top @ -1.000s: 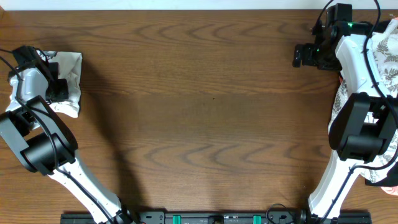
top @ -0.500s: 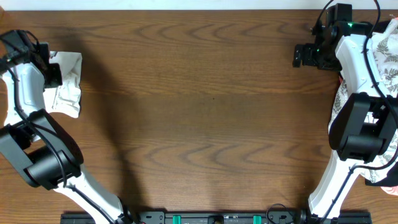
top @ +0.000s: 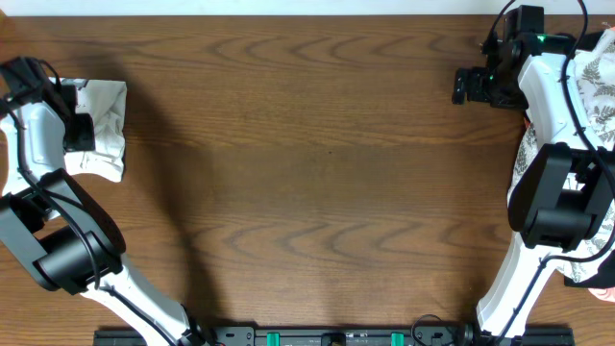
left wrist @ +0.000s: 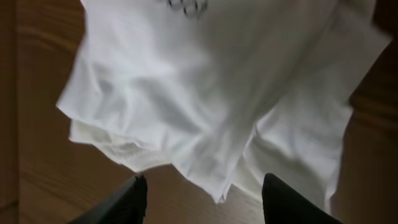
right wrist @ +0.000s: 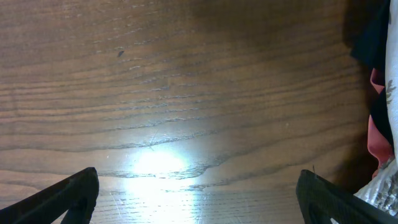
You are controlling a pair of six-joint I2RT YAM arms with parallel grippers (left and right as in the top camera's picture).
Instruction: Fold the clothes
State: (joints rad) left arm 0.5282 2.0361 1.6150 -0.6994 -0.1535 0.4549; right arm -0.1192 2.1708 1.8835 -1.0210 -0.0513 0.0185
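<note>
Since a second ago the left gripper [top: 77, 128] has pulled back from the lower part of the T-shirt [top: 108, 120] toward the table's left edge, and its jaws have parted. The right arm has not shifted.

At the far left of the wooden table [top: 317, 173], the T-shirt lies in a loosely folded, rumpled bundle just right of the left gripper. From the left wrist camera the left gripper [left wrist: 204, 186] is released. Its two dark fingers [left wrist: 134, 199] stand apart, with bare wood beside each one. The T-shirt [left wrist: 205, 93] spreads out ahead of them in layered folds. Its nearest pointed corner dips down toward the gap between the fingertips, but neither finger touches it. A bit of black print [left wrist: 186, 6] shows at the shirt's far edge.

The middle of the table is well apart from both arms.

At the far right, near the back, the right gripper [top: 473, 86] points left over the table, well away from the T-shirt. In its own view the right gripper [right wrist: 196, 180] is spread wide with nothing but wood grain between the fingers. A leaf-printed cloth [top: 598, 77] lies along the right edge beside that arm, with dark and pink fabric [right wrist: 373, 130] next to it.
</note>
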